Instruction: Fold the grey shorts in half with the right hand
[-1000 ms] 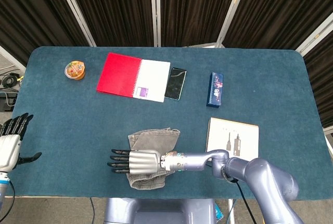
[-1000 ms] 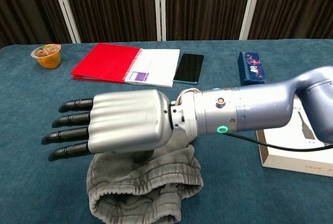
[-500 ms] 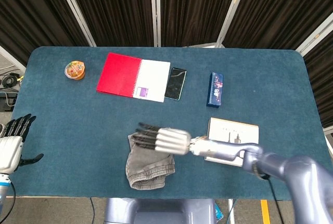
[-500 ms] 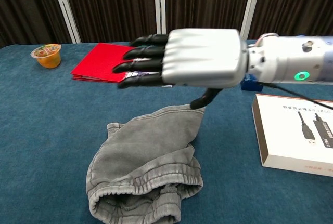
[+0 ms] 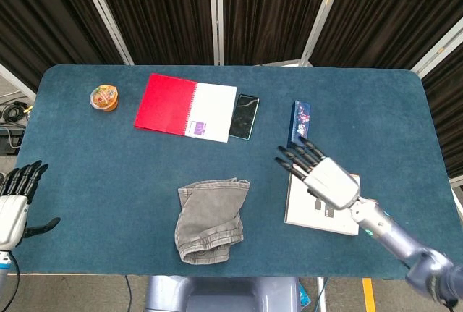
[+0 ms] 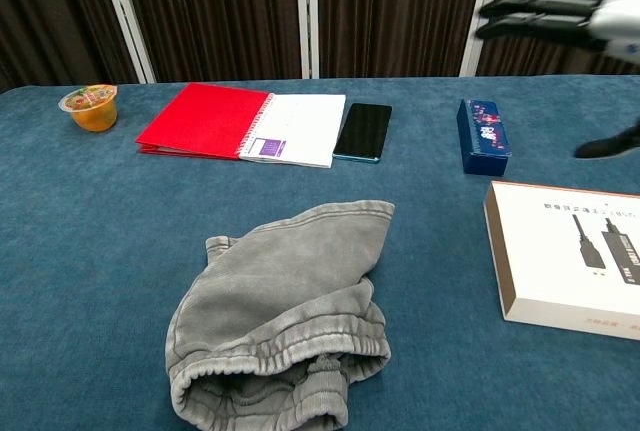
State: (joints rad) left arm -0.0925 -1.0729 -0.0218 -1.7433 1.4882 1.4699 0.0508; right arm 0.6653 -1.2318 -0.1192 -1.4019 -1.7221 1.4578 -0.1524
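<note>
The grey shorts (image 5: 209, 218) lie folded over in a bundle near the table's front edge, waistband toward me; the chest view shows the shorts (image 6: 285, 316) with the elastic waistband at the bottom. My right hand (image 5: 322, 174) floats above the white box with fingers spread, holding nothing, well to the right of the shorts. In the chest view only that right hand's dark fingers (image 6: 545, 6) show at the upper right. My left hand (image 5: 16, 200) hangs open off the table's left edge.
A white box (image 5: 318, 203) lies right of the shorts. Along the back sit a red notebook (image 5: 184, 106), a black phone (image 5: 244, 117), a blue box (image 5: 300, 124) and an orange cup (image 5: 105, 98).
My right hand has lifted off the shorts and swung right and up, over the white box. The shorts stay folded where they lay. The left hand has barely moved.
</note>
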